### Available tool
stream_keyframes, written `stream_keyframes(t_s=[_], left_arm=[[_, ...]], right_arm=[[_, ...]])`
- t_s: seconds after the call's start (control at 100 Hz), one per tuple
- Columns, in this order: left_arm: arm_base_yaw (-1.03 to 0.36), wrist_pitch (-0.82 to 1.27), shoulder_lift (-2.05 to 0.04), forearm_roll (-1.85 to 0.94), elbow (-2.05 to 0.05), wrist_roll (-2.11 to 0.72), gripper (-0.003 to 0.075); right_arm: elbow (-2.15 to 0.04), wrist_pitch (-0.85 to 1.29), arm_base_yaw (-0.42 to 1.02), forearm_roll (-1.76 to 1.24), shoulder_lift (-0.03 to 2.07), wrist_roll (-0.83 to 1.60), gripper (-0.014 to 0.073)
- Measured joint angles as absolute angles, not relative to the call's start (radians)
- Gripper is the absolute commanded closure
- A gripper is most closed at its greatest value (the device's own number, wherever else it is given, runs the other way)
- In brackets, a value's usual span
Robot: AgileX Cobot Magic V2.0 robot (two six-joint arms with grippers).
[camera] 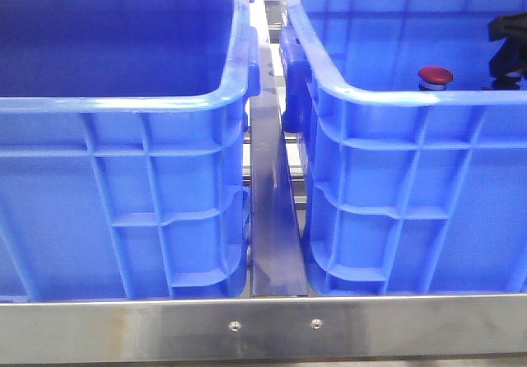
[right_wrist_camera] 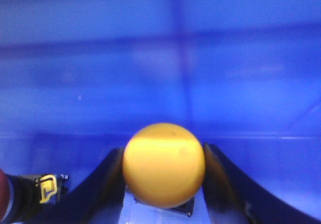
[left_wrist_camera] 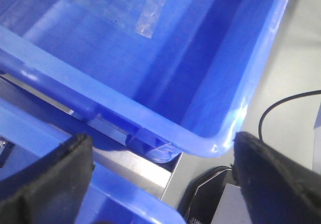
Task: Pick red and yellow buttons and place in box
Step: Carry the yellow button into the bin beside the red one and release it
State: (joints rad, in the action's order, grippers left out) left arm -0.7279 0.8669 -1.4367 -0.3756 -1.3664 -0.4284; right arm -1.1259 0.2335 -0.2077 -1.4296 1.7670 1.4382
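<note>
The yellow button point(right_wrist_camera: 164, 164) sits between the two dark fingers of my right gripper point(right_wrist_camera: 164, 156), which press on both sides of its domed cap inside the right blue bin point(camera: 387, 99). The red button point(camera: 435, 76) stands upright in the same bin, just left of my right gripper point(camera: 506, 50). Its dark red cap shows at the edge of the right wrist view point(right_wrist_camera: 4, 199). The yellow button is hidden in the front view. My left gripper point(left_wrist_camera: 161, 139) is open and empty above a blue bin's rim point(left_wrist_camera: 150, 118); it is out of the front view.
A second blue bin point(camera: 123, 104) stands on the left, with a metal rail point(camera: 272, 211) between the two bins. A steel frame bar point(camera: 263, 326) runs along the front. A black cable point(left_wrist_camera: 281, 106) lies on the grey surface beside the bin.
</note>
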Motion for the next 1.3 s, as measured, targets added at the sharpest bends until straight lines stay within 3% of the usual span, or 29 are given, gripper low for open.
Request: stream_keyframes(t_s=[0.16, 0.21, 0.33, 0.45, 0.76, 1.05, 1.19, 1.3], left_arm=[[-0.728, 0.867, -1.437, -0.374, -1.366, -0.428, 0.0176], [-0.728, 0.867, -1.437, -0.374, -1.366, -0.428, 0.0176], [-0.728, 0.867, -1.437, -0.374, -1.366, -0.428, 0.0176], [-0.728, 0.867, -1.437, -0.374, -1.366, -0.428, 0.0176], [-0.728, 0.867, -1.437, -0.374, -1.366, -0.428, 0.0176], [-0.728, 0.867, -1.437, -0.369, -1.366, -0.428, 0.0177], [-0.728, 0.867, -1.437, -0.329, -1.366, -0.413, 0.0199], [-0.728, 0.867, -1.437, -0.239, -1.366, -0.319, 0.0272]], right_arm=[[-1.128, 0.233, -0.208, -1.431, 1.767, 1.438, 0.0421], [-1.128, 0.233, -0.208, -1.431, 1.767, 1.438, 0.0359], [-1.128, 0.235, -0.208, -1.431, 1.767, 1.438, 0.0119], [-1.128, 0.237, -0.208, -1.431, 1.772, 1.438, 0.0000], [-1.128, 0.251, -0.208, -1.431, 1.771, 1.438, -0.0001], [-1.028, 0.264, -0.208, -1.431, 1.623, 1.438, 0.0013], [-0.939, 0.265, -0.208, -1.431, 1.514, 1.438, 0.0098], [-0.874, 0.272, -0.208, -1.431, 1.419, 1.438, 0.0241]])
